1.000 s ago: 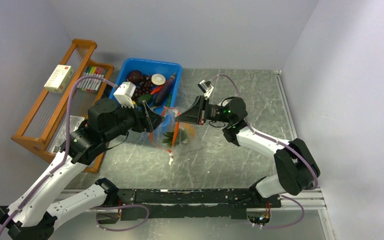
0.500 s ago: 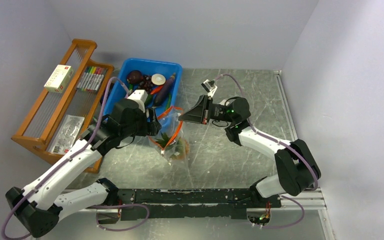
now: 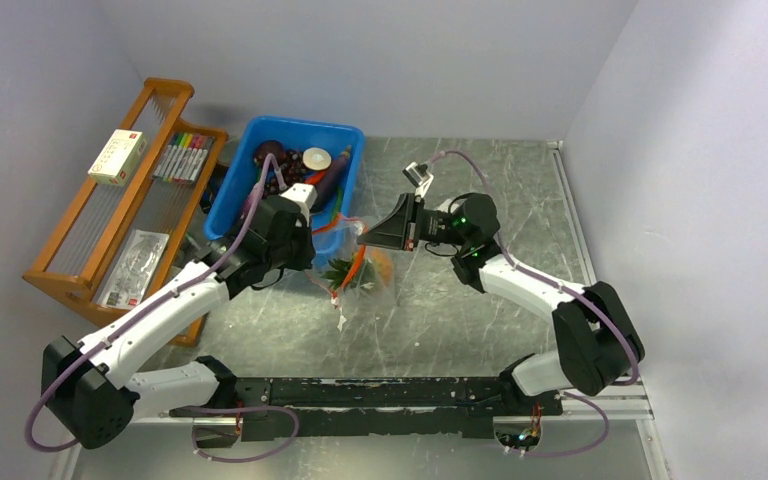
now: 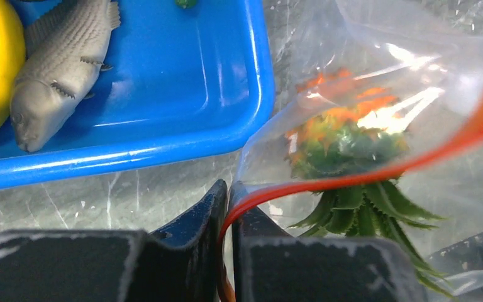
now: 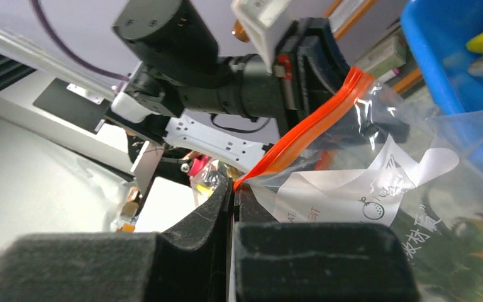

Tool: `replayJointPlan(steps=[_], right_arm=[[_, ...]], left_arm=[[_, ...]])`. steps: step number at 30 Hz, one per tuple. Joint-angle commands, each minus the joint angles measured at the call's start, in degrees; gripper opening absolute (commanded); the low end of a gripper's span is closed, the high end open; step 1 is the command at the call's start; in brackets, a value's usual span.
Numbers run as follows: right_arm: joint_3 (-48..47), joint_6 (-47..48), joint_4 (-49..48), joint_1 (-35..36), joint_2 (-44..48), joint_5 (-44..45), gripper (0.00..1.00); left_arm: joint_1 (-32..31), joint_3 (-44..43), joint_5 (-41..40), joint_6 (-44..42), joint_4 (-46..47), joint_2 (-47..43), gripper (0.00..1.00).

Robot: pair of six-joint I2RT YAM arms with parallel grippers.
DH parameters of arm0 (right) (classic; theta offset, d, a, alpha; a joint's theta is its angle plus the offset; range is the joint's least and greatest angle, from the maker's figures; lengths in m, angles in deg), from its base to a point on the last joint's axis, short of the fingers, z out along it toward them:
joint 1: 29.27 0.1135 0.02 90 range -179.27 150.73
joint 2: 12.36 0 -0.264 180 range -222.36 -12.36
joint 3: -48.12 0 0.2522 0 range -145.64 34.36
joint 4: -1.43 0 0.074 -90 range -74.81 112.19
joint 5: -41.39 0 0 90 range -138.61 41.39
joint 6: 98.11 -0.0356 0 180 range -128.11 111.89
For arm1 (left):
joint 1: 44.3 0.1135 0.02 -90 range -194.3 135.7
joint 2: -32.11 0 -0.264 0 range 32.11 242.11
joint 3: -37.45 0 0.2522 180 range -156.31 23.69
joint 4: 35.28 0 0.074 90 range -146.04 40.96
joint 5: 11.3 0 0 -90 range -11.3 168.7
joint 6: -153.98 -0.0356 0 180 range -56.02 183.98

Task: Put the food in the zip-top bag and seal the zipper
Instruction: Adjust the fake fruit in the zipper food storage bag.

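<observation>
Red zipper runs sideways from the left gripper, squeezed shut on one end, to the right gripper, squeezed shut on the other.

From the near edge, the white-and-black left arm and right arm reach inward, facing each other. The left pincer and right pincer each clamp the narrow red-orange zipper strip.

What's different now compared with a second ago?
The left arm came down, carrying its wrist in beside the blue bin; the bag with the pineapple swayed beneath. Nothing was let go: left fingers have just closed on the red zipper strip, and right fingers still pinch it. The right arm barely moved.
</observation>
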Motion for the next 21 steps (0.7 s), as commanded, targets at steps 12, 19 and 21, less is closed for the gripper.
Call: replayJointPlan(steps=[12, 19, 21], right_arm=[[-14.1, 41.7, 62.1, -0.8, 8.5, 30.3, 0.0], [-16.4, 42.8, 65.4, -0.8, 9.3, 32.7, 0.0], [-20.1, 42.1, 68.0, -0.8, 9.1, 30.1, 0.0]], left_arm=[[0.2, -11.3, 19.4, 1.2, 11.2, -1.9, 0.07], [0.2, -8.8, 15.8, 0.3, 14.4, 2.4, 0.07], [0.2, -11.0, 15.9, 0.6, 13.5, 3.4, 0.07]])
